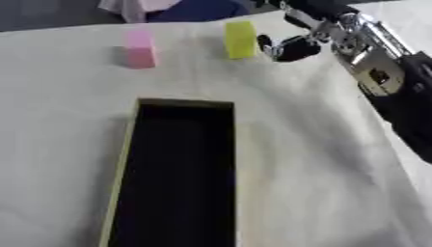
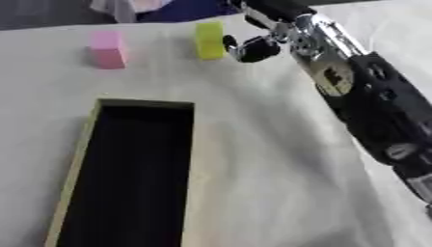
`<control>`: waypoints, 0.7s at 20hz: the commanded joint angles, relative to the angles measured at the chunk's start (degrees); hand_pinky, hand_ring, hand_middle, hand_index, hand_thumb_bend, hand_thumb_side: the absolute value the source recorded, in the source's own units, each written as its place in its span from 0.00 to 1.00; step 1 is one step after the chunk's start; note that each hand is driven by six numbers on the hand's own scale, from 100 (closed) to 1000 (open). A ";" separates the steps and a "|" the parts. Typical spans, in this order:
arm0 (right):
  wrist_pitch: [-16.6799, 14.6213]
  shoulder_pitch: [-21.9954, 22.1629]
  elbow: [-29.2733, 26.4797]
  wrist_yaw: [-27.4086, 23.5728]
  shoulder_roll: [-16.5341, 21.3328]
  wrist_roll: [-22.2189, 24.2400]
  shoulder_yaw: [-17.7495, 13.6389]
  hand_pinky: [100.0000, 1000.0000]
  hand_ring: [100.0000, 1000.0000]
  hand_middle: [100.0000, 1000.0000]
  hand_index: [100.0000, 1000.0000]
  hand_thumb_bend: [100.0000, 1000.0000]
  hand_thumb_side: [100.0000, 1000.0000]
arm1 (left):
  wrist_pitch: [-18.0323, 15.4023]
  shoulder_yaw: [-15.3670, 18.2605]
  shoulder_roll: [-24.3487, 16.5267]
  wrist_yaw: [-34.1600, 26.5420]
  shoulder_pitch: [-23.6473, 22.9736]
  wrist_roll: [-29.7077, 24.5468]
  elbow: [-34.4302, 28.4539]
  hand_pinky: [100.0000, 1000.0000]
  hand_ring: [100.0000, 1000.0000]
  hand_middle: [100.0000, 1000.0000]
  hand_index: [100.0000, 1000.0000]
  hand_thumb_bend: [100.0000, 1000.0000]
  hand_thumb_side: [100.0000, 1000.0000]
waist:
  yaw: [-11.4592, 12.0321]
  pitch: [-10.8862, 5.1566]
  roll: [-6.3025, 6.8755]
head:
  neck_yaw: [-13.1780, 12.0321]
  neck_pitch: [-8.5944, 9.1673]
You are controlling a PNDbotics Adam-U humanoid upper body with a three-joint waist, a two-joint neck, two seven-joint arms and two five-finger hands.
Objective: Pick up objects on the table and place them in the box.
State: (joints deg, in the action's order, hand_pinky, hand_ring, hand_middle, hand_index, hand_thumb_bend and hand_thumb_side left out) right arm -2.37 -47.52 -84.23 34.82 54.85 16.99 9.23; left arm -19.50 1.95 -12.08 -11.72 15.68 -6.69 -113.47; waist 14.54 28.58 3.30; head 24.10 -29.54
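Up at about one o'clock, right hand [image 1: 291, 47] reaching in from the upper right corner on a black and silver arm [image 1: 380, 72], dark fingers open and holding nothing, thumb side just beside the yellow block [image 1: 239, 39]; contact between them cannot be told. Yellow block standing upright on the counter [image 1: 303, 159] at roughly twelve o'clock, near the far edge. Pink block [image 1: 139, 49] also upright, at about eleven o'clock, well apart from the yellow one and clear of the hand. Long open box [image 1: 127, 159] lying from the centre down to six o'clock, pale yellowish rim, dark inside, nothing visible in it, both blocks beyond its far end at twelve o'clock. Pale cloth-like covering over the counter, faintly creased toward three o'clock. Blue and pinkish shapes [image 1: 182, 7] past the far edge at twelve o'clock, too unclear to name. Left hand nowhere to be seen in either view.
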 commanded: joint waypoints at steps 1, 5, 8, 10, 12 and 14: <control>-0.30 -1.40 -0.10 0.60 1.00 0.04 -0.27 0.95 1.00 0.84 1.00 0.00 0.17 | -0.06 0.03 -0.39 0.17 0.46 -0.26 -1.12 0.54 0.49 0.58 0.83 0.02 0.84 | 0.13 -1.00 -0.30 | 0.42 1.20; -1.07 -1.76 0.10 0.37 0.80 0.36 -0.28 0.96 1.00 0.85 1.00 0.00 0.17 | 0.07 0.07 -0.25 0.36 0.51 -0.20 -1.12 0.54 0.48 0.57 0.83 0.02 0.84 | 0.36 -0.58 -0.46 | 0.66 2.06; -1.55 -1.83 0.25 1.33 0.87 -0.12 -0.40 0.97 1.00 0.88 1.00 0.00 0.14 | 0.23 0.08 -0.16 0.56 0.45 -0.10 -1.12 0.54 0.48 0.57 0.82 0.02 0.84 | 0.63 -0.33 -0.57 | 0.95 2.63; -1.86 -1.82 0.35 2.51 0.93 -0.30 -0.45 0.97 1.00 0.89 1.00 0.00 0.15 | 0.29 0.13 -0.09 0.71 0.37 -0.03 -1.12 0.54 0.48 0.57 0.82 0.02 0.84 | 0.73 -0.14 -0.67 | 1.15 2.95; -2.22 -1.81 0.40 3.47 0.94 -0.35 -0.49 0.97 1.00 0.90 1.00 0.00 0.15 | 0.33 0.16 -0.04 0.86 0.39 0.02 -1.12 0.54 0.48 0.57 0.82 0.02 0.84 | 0.75 0.08 -0.77 | 1.34 3.26; -2.50 -1.83 0.58 4.23 0.83 -0.37 -0.51 0.98 1.00 0.90 1.00 0.00 0.16 | 0.37 0.12 0.03 0.94 0.51 0.00 -1.12 0.54 0.47 0.57 0.82 0.01 0.84 | 0.76 0.28 -0.82 | 1.54 3.58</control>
State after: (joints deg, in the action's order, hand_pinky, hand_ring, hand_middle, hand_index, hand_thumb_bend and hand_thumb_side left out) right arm -4.53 -48.39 -83.39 38.24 54.25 16.66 9.40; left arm -19.31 1.95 -11.57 -11.03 15.68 -6.74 -113.47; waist 15.23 30.13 2.66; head 25.38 -26.92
